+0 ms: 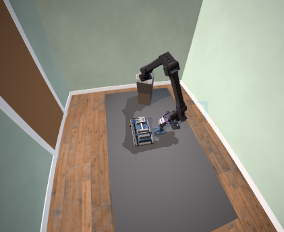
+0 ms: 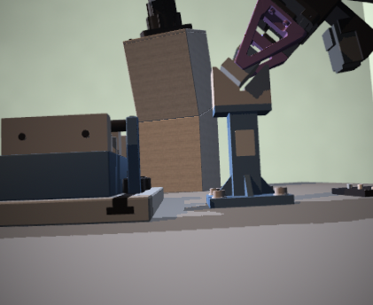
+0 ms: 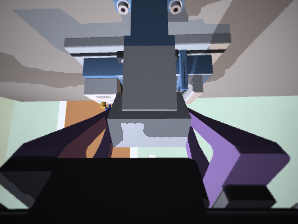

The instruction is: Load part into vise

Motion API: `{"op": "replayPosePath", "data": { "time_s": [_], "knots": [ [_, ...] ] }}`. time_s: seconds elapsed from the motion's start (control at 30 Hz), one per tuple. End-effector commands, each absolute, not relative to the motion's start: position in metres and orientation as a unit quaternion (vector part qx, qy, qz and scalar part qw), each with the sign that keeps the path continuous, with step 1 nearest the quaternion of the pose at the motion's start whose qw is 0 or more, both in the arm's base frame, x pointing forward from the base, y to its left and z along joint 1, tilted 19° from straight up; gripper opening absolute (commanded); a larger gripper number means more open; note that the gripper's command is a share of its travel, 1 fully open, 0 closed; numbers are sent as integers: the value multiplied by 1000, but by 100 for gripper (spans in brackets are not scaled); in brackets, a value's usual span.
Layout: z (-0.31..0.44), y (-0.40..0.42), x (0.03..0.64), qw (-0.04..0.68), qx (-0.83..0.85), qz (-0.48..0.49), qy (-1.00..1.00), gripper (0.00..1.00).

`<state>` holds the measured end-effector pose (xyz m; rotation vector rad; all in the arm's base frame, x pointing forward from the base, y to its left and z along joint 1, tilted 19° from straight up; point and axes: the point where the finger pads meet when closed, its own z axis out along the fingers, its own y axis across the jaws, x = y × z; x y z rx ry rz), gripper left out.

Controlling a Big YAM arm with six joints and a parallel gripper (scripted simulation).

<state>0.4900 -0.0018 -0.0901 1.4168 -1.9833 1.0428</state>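
The part (image 2: 233,72) (image 3: 150,132) is a tan-grey block, held tilted at the groove of the V-block (image 2: 224,98) (image 3: 150,77). My gripper (image 2: 245,66) (image 3: 149,112) is shut on it, with the purple fingers on its two sides. The part's lower edge is down in the V; full contact with both faces cannot be told. The milled slot cannot be made out. The vise (image 1: 143,133) (image 2: 54,175) stands beside the V-block, with no part seen in it. Its work stop and low bars are hard to make out.
The V-block stands on a blue post (image 2: 244,168) with a bolted foot. The dark infeed plate (image 1: 175,125) (image 2: 360,191) lies on the far side of the post from the vise. The arm's pedestal (image 1: 144,92) (image 2: 169,155) stands behind.
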Motion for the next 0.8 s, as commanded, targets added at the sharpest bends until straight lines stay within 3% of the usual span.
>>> {"op": "replayPosePath", "data": {
  "time_s": [0.0,0.77],
  "knots": [
    [-88,9,495,236,521,388,-723,0],
    [-86,11,499,231,519,390,-725,0]
  ]
}}
